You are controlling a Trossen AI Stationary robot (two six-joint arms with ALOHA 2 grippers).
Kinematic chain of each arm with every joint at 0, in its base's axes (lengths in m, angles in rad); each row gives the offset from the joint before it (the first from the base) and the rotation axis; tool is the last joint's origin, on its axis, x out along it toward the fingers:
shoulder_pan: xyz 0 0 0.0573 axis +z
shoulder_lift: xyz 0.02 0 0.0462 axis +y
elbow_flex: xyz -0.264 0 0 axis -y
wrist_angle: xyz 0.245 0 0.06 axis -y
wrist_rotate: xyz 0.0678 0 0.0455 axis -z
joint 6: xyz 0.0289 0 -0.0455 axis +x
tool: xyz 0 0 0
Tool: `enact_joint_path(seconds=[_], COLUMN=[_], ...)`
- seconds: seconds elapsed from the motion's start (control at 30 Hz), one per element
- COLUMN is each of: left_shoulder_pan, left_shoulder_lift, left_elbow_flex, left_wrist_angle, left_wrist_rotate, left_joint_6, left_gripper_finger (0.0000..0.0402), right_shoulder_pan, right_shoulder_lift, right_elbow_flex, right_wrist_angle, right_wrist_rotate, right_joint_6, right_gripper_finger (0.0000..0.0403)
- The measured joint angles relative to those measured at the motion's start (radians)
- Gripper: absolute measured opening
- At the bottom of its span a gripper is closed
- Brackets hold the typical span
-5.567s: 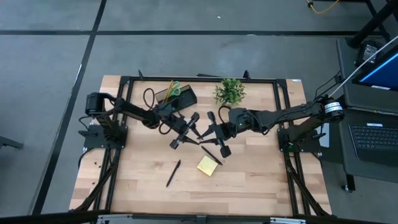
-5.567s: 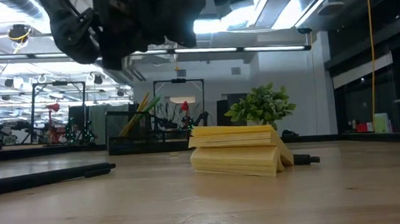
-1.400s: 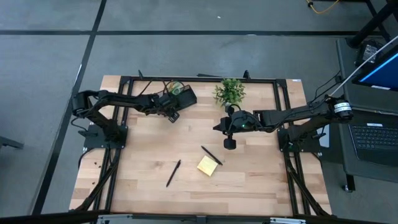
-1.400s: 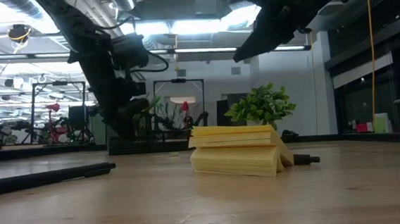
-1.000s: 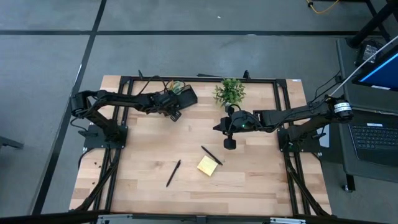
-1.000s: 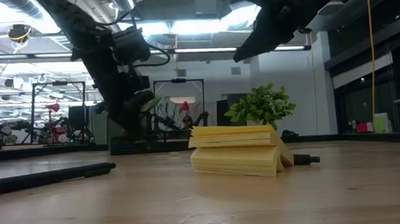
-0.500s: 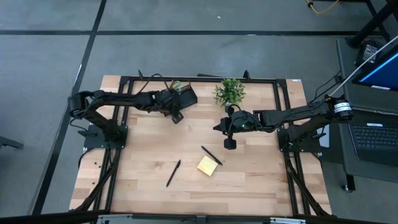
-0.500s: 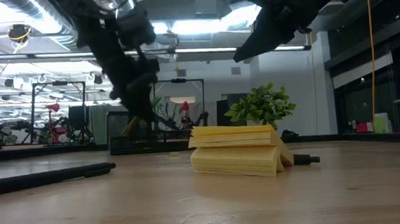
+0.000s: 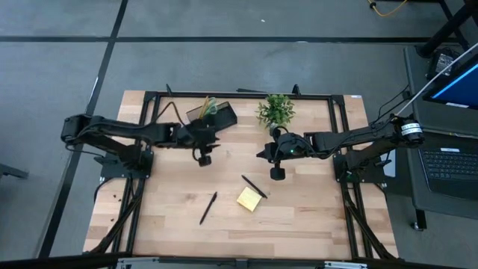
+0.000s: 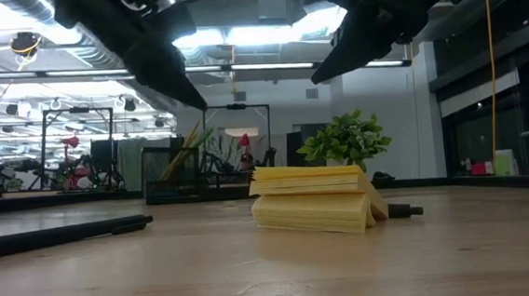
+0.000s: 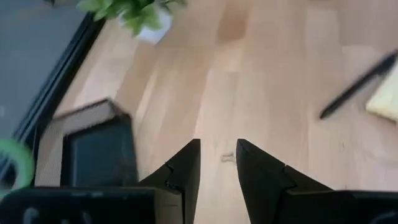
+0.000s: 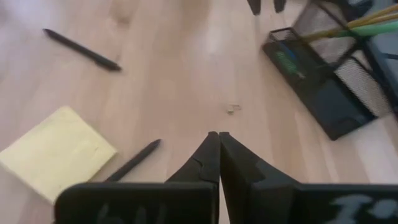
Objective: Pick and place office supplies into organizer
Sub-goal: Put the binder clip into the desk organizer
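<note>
Left claw (image 9: 202, 157) withdrawn from black mesh organizer (image 9: 213, 116), fingers parted, empty; right claw (image 9: 276, 172) pinched shut. Slim black pen (image 9: 254, 186): light, rigid, likely slippery; take mid-barrel.

Bare desk (image 9: 172, 187) lies open between the two pincers and along the near edge. The organizer (image 9: 213, 116) and potted plant (image 9: 275, 110) block the far side. Mid-desk, two pens (image 9: 208, 207) flank the sticky-note pad (image 9: 249, 198).

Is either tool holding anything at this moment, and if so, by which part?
Nothing is held. The left tool hangs empty by the organizer, fingers apart with bare table between them. The right tool is shut on nothing, above the table.
</note>
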Motion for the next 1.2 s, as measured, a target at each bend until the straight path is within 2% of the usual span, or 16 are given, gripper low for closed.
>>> enact_joint_path(seconds=[0.1, 0.2, 0.4, 0.7, 0.9, 1.2], left_shoulder_pan=[-0.029, -0.032, 0.021, 0.034, 0.034, 0.033], left_shoulder_lift=[0.012, 0.04, 0.131, 0.311, 0.428, 0.504], left_elbow_flex=[-0.029, -0.029, 0.051, 0.244, 0.379, 0.417], left_wrist_angle=[0.064, 0.097, 0.081, -0.176, -0.256, -0.295], left_wrist_rotate=[-0.001, 0.009, 0.103, 0.133, 0.132, 0.057], left_joint_6=[0.092, 0.109, 0.117, 0.359, 0.491, 0.568], left_gripper_finger=[0.0098, 0.0098, 0.0098, 0.0098, 0.0098, 0.0103], right_shoulder_pan=[0.0, 0.001, 0.001, 0.0, 0.0, 0.0], right_shoulder_lift=[0.0, 0.0, 0.0, 0.0, 0.0, 0.0], right_elbow_flex=[0.0, 0.0, 0.001, 0.001, 0.001, 0.001], right_wrist_angle=[0.001, 0.002, 0.016, -0.022, -0.045, -0.065], right_wrist_rotate=[-0.054, -0.098, -0.149, -0.15, -0.15, -0.15], right_joint_6=[-0.004, -0.022, -0.025, -0.026, -0.029, -0.029], right_gripper_finger=[0.0009, 0.001, 0.001, 0.001, 0.001, 0.001])
